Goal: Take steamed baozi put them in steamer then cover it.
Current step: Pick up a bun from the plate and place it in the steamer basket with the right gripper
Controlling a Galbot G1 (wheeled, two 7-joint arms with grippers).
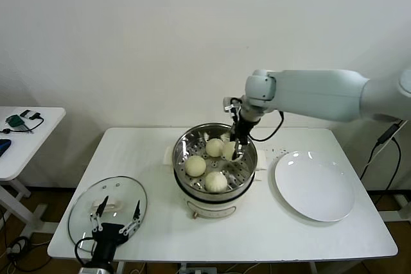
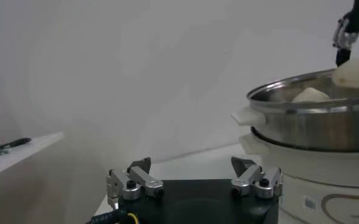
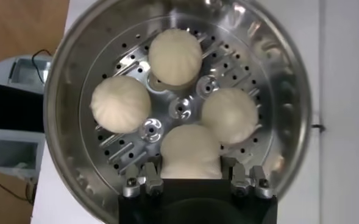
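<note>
The steamer (image 1: 183,142) stands mid-table, its perforated tray (image 3: 179,109) in full sight in the right wrist view. Three steamed baozi (image 1: 196,165) (image 1: 216,181) (image 1: 214,147) lie on the tray, also seen as baozi (image 3: 175,56) (image 3: 120,103) (image 3: 229,114). My right gripper (image 1: 236,152) (image 3: 194,171) is down inside the steamer at its far right side, shut on another baozi (image 3: 190,152) that is squeezed between the fingers. My left gripper (image 1: 115,219) (image 2: 194,173) hangs open and empty at the table's front left, over the glass lid (image 1: 83,213).
A flat white plate (image 1: 314,185) lies to the right of the steamer. The clear lid lies near the table's front-left corner. A small side table (image 1: 26,133) with a few items stands farther left.
</note>
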